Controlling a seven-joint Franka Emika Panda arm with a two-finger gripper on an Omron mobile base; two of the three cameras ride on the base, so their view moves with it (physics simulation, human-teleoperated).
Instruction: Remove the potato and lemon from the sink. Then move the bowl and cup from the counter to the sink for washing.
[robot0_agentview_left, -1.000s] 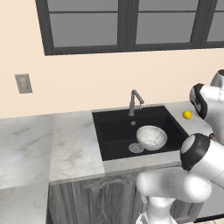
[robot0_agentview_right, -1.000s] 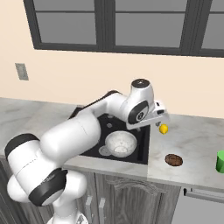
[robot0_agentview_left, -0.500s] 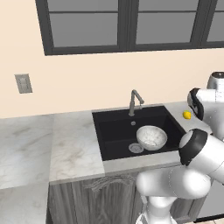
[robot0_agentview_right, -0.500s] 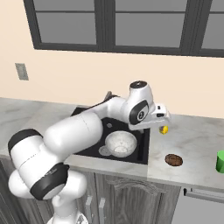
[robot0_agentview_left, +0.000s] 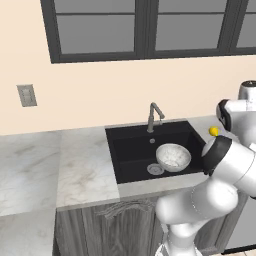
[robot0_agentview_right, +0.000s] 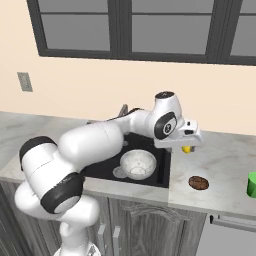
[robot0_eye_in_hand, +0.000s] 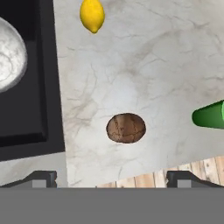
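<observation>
Now the small bright green tapered cup (robot0_eye_in_hand: 211, 115) stands on the white marbled counter (robot0_eye_in_hand: 144, 65) well off to the right of the empty, wide-open gripper (robot0_eye_in_hand: 110, 178), beyond the dark-brown roundish potato (robot0_eye_in_hand: 126, 127).

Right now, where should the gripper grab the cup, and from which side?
Across the tapered wall of the cup, coming from above. It stands upright and alone on the counter, apart from the potato, so both sides are free. The gripper is open.
</observation>
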